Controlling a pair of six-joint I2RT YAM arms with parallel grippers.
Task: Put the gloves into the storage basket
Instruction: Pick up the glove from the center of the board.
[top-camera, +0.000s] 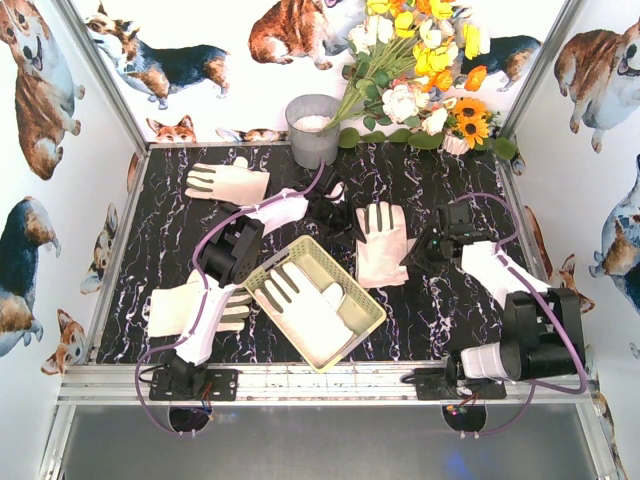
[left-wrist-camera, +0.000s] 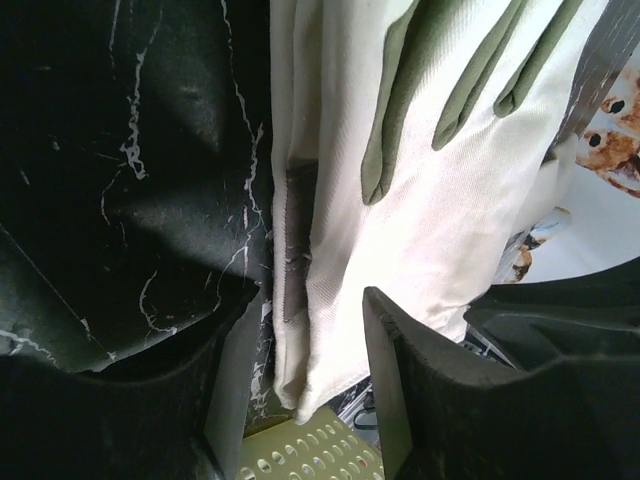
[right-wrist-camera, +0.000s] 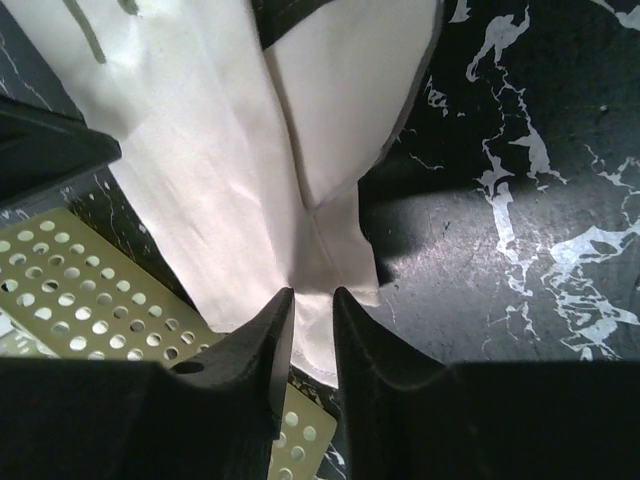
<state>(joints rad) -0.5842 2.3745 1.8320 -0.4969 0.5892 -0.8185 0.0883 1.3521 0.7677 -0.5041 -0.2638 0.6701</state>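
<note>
As right gripper (right-wrist-camera: 308, 295) closes in on hem of cream-white grey-striped fabric glove (top-camera: 380, 250) on black marbled tabletop (top-camera: 430, 320), just right of pale yellow-green slotted plastic basket (top-camera: 345, 276), step is pick-up. Left gripper (left-wrist-camera: 310, 300) part open, not yet gripping. Next: lift, carry over basket, release.

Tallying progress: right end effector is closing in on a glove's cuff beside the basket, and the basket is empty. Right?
No, the storage basket is not empty: the top external view shows at least one glove lying in it. The rest stands: the right end effector is closing in on the cuff of a second glove beside the basket.
</note>
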